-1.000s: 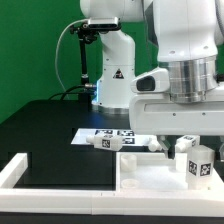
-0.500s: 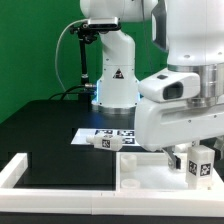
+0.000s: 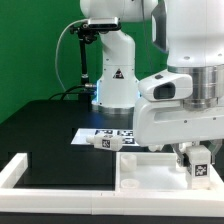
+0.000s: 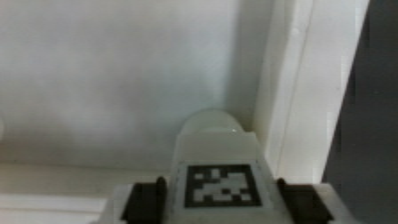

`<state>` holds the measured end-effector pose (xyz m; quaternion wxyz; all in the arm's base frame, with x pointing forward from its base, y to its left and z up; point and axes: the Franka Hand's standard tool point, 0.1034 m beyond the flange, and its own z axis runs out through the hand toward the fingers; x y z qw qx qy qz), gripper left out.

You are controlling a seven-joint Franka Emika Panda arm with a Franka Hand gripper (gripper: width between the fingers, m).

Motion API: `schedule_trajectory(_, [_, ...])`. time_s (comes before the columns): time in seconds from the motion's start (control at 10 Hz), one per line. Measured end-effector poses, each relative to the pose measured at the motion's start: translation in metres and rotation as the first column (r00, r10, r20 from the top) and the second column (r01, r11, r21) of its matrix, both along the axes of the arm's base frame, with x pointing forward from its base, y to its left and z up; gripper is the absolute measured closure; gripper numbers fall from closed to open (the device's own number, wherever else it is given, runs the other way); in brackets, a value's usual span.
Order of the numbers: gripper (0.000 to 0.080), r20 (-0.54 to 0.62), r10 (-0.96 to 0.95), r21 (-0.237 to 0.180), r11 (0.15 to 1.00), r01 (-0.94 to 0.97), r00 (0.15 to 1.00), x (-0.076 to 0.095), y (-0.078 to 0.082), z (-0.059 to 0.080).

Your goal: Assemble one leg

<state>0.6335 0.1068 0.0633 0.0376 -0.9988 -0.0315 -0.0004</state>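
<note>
Right up close in the wrist view, the gripper (image 4: 219,200) has its 2 dark fingers (image 4: 150,196) pressed against either side of a leg (image 4: 221,168), so it is pinching that stubby white peg with the square tag facing the camera and the rounded tip pointing away toward pale surface. A raised white edge runs just beside the leg's tip in that view, so there is a wall close on 1 side. Over to the exterior view: the gripper (image 3: 193,160) hangs low at the exterior view's right, with the held leg (image 3: 197,166) down over the tray-like piece (image 3: 140,178), close to its right rim, already standing in its seat. By my reading this is the screwing-in step for 1 leg, grasp made, fitting not yet done. The next move calls for keeping the leg upright and turning it in its seat to screw it in, with only small sideways corrections because that rim is so near. Farther back, a 2nd leg (image 3: 104,143) lies on its side on the dark worktop (image 3: 50,125), touching the marker board (image 3: 113,133), well apart from the gripper. Open worktop lies toward the exterior view's left; the robot base (image 3: 113,85) closes off the far side.
</note>
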Motion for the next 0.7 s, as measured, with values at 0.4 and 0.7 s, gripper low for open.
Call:
schedule_trajectory(0.4, [0.0515,-0.020,-0.539,-0.003,0.843,0.539,0.842,0.0009,0.0050,0.0010])
schedule_trajectory(0.7, [0.0515,-0.090,-0.899,0.018,0.429,0.903,0.429,0.0031,0.0078,-0.0002])
